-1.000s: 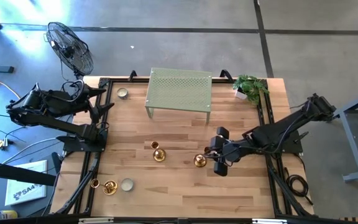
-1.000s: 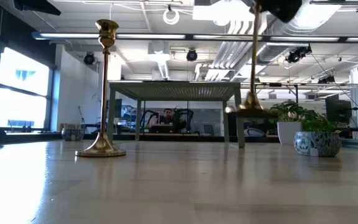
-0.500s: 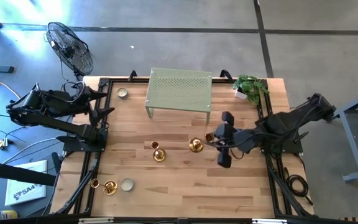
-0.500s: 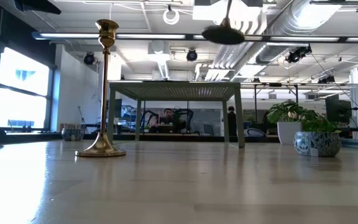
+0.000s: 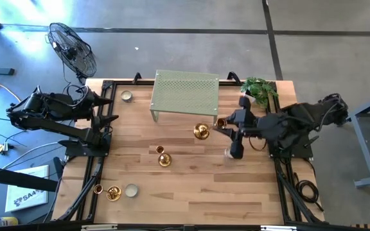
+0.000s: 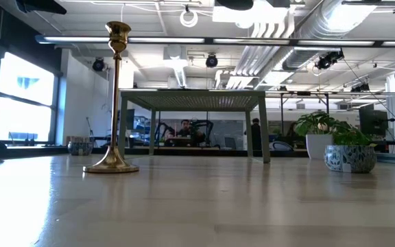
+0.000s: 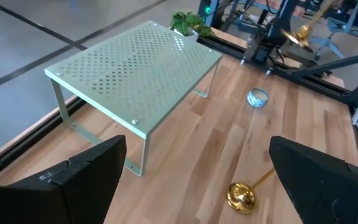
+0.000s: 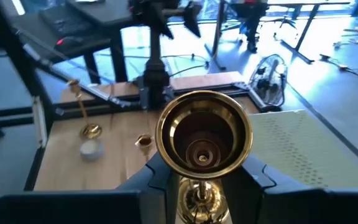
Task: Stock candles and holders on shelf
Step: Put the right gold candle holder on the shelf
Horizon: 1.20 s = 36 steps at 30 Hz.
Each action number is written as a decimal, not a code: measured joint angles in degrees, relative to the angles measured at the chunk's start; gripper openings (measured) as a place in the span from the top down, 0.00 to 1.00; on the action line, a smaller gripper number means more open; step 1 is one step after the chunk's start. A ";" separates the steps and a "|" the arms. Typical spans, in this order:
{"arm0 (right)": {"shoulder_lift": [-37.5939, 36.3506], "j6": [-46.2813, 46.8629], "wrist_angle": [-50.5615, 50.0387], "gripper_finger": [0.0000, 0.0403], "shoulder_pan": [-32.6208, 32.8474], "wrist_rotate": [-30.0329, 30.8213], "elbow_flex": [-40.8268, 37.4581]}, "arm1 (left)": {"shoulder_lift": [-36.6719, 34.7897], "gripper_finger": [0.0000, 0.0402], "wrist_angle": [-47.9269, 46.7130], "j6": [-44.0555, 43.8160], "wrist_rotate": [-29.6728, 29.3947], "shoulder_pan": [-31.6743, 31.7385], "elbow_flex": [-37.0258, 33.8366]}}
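Right gripper (image 5: 222,123) holds a gold holder (image 5: 202,132) in the air, just in front of the shelf (image 5: 185,92).

The jaws of the right gripper are clamped on the stem of this holder; in the right wrist view its cup (image 8: 204,138) is empty, no candle inside. The green shelf has nothing on its perforated top. A tall holder (image 5: 164,158) stands alone in the middle of the table (image 5: 191,192). One more holder (image 5: 113,192) and one candle (image 5: 132,190) are together near the front left corner. Another candle (image 5: 127,96) lies near the back left corner, beside the shelf. The left gripper (image 5: 108,108) waits at the left edge of the table, its jaws wide apart, holding nothing.
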 joint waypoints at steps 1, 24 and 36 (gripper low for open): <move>0.00 -0.27 -0.54 0.78 -0.63 -0.06 0.59 | 0.00 0.03 -0.21 0.00 0.15 0.00 0.00; 0.02 -11.02 -6.04 0.78 -24.57 -18.18 5.96 | 0.00 0.03 -1.19 0.46 -2.80 0.01 0.00; 0.02 -15.70 -5.05 0.78 -34.89 -23.35 5.96 | 0.00 0.03 -1.25 1.62 -2.85 0.01 0.02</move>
